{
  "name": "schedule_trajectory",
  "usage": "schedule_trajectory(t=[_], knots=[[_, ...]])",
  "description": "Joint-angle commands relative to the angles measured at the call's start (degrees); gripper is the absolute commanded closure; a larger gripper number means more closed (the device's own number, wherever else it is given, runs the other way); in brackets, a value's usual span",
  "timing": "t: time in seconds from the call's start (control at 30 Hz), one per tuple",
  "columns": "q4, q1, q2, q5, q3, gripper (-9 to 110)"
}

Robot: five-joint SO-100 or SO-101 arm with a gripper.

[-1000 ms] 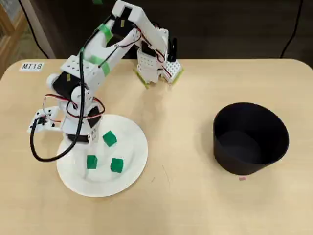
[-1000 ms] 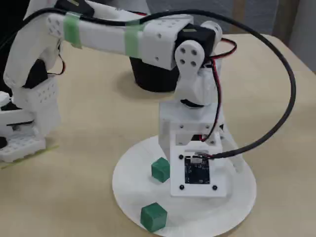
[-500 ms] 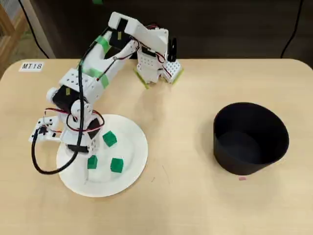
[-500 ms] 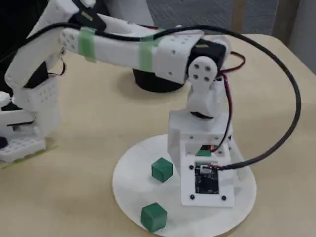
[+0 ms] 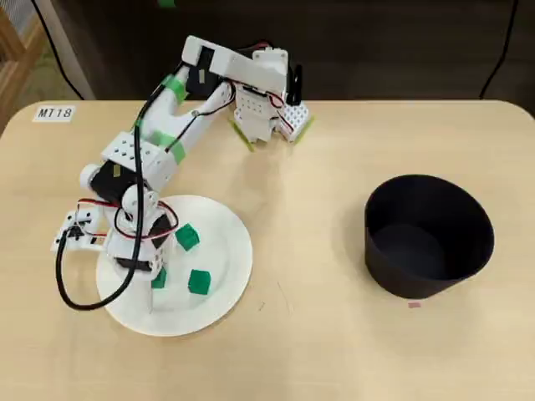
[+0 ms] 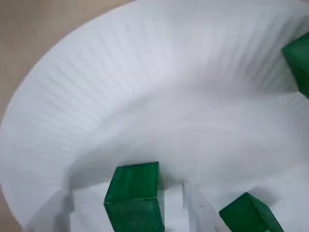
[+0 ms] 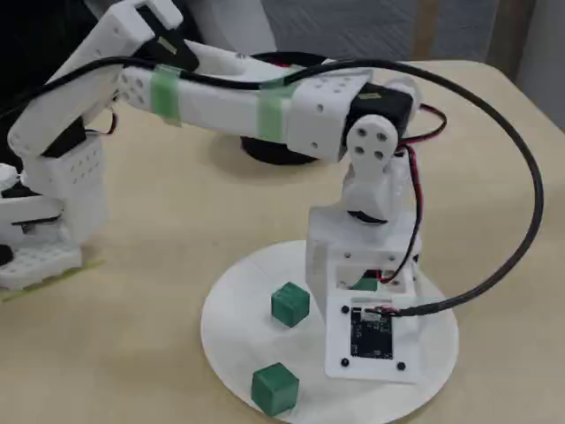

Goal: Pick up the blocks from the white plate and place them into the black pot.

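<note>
While the hand (image 6: 171,212) sat low over the white plate (image 5: 226,284), its white fingers looked parted around one green block (image 6: 134,195), not clamped yet. Two more blocks (image 5: 199,281) lay just beside; black pot (image 5: 428,236) stood well right across the desk (image 5: 318,351), apparently empty.

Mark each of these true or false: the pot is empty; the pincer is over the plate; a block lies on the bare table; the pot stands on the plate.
1. The black pot is empty in the overhead view. True.
2. The pincer is over the white plate. True.
3. A block lies on the bare table. False: the visible green blocks all lie on the plate.
4. The pot stands on the plate. False: it stands apart on the table.
</note>
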Motion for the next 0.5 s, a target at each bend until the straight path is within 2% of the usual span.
schedule_trajectory(t=[0.0,0.17,0.47], knots=[[0.18,-0.18,0.26,1.14,-2.81,81],[0.18,-0.35,0.44,3.25,-4.66,103],[0.70,-1.76,6.06,4.39,-6.86,104]])
